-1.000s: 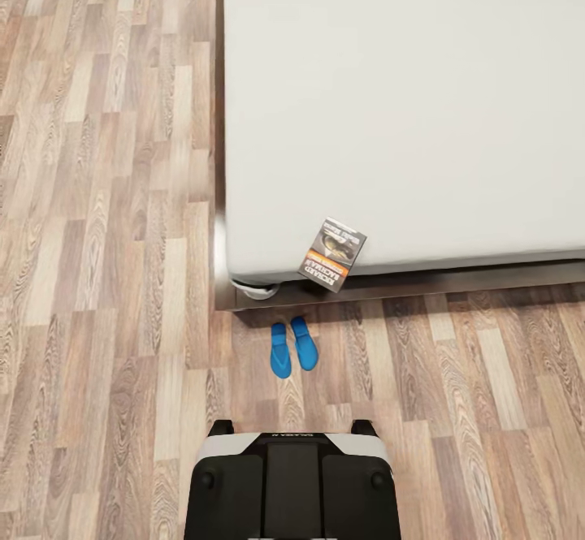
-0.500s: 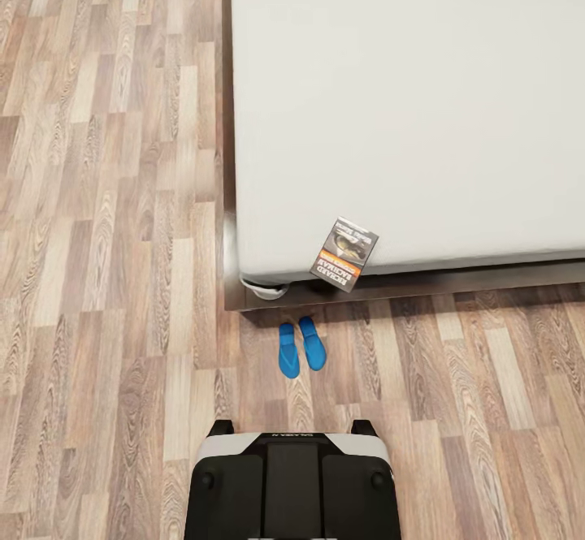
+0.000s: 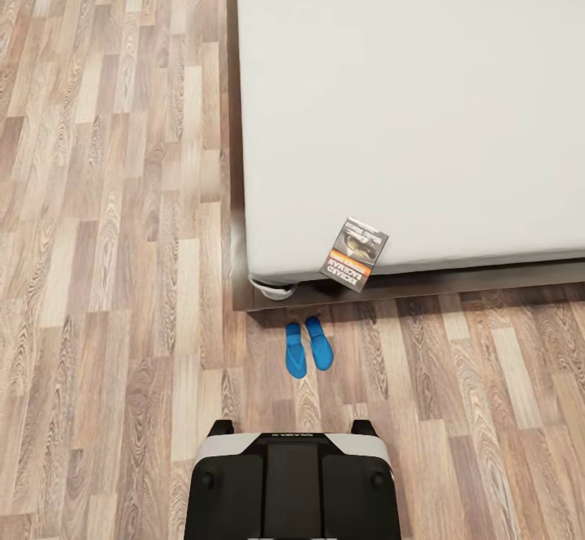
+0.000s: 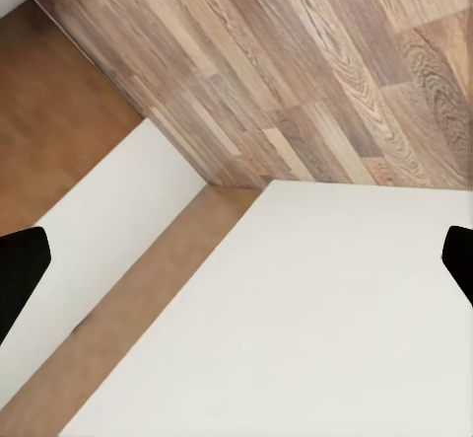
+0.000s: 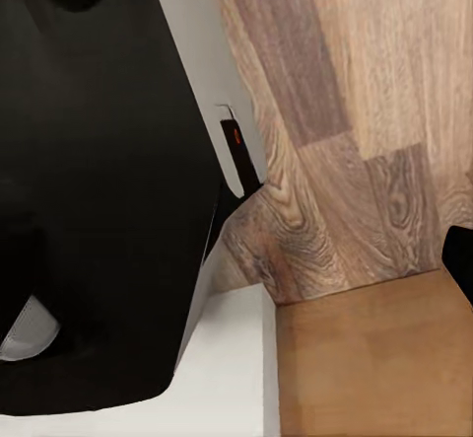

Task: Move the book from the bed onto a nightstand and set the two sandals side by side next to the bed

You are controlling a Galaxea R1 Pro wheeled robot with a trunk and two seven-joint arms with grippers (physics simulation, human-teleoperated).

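Below, left hand (image 4: 236, 259) fingers spread wide over pale surface

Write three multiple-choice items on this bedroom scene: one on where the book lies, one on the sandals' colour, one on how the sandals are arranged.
1. Where is the book?
A. On the floor beside the sandals
B. At the near edge of the bed, by its corner
C. In the middle of the mattress

2. What colour are the sandals?
A. Red
B. Green
C. Blue

3. How do the sandals lie?
A. Side by side on the floor near the bed's corner
B. Stacked on each other
C. Far apart, one on the bed

Answers: 1 B, the book overhangs the mattress edge; 2 C, both are bright blue; 3 A, the pair lies close together on the planks.
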